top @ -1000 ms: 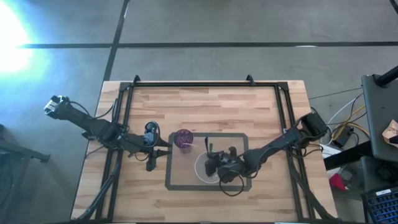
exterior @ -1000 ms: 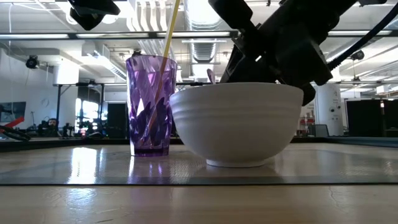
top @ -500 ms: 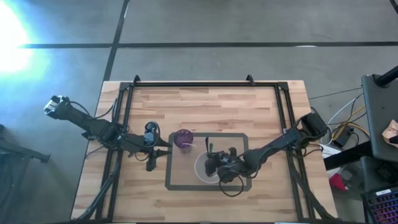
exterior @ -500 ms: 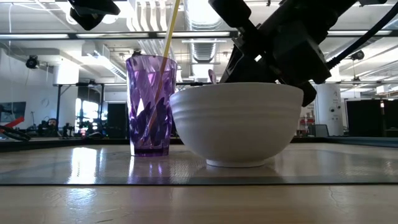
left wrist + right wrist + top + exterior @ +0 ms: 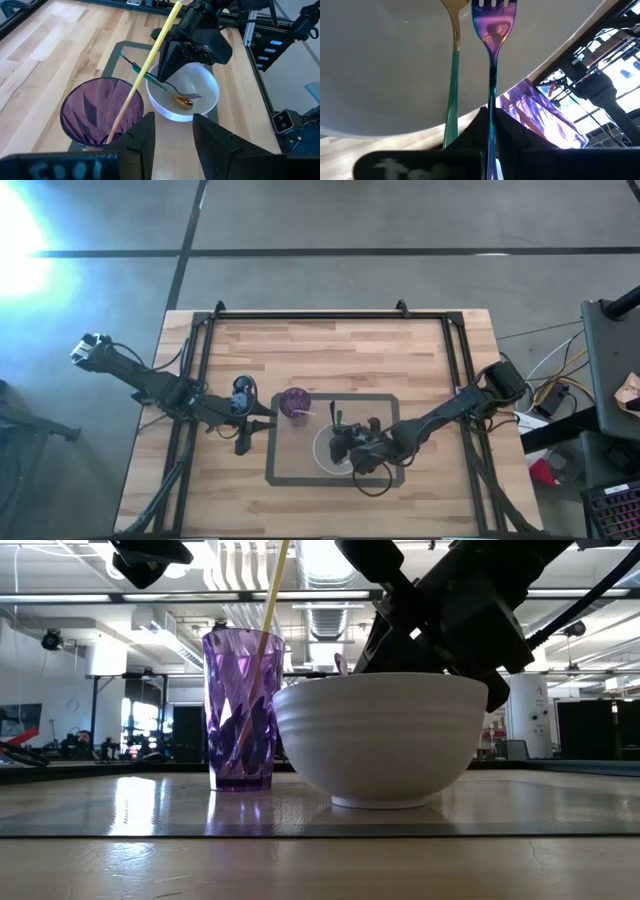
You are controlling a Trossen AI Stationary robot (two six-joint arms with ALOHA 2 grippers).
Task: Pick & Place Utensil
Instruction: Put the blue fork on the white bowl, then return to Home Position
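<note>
Now the right hand [image 5: 345, 446] is down over the white bowl [image 5: 333, 450], its fingers pinched tight on the handle of an iridescent fork [image 5: 491, 60]. In the right wrist view the tines sit against the bowl's pale inside wall, and a spoon [image 5: 453, 65] with a gold head and green handle lies right beside the fork. From the left wrist view that spoon [image 5: 172, 95] rests inside the bowl, its green handle leaning out over the rim toward the purple cup [image 5: 101, 114].

Moving outward: the cup stands just beside the bowl on the dark mat [image 5: 277, 460], with a yellow straw [image 5: 145, 67] slanting up out of it. The low view shows cup [image 5: 242, 710] and bowl [image 5: 380, 735] side by side, the right arm's dark bulk looming behind the bowl.

The left hand [image 5: 243, 442] waits on its own side of the bench [image 5: 330, 350], near the cup, fingers set narrowly apart with nothing between them.

By my read, this is the placing step: the fork has reached the bowl but is not yet let go. Next call, I'd say, is to open the fingers and let the fork settle alongside the spoon, then lift straight up so the handle isn't dragged and the bowl isn't tipped.
</note>
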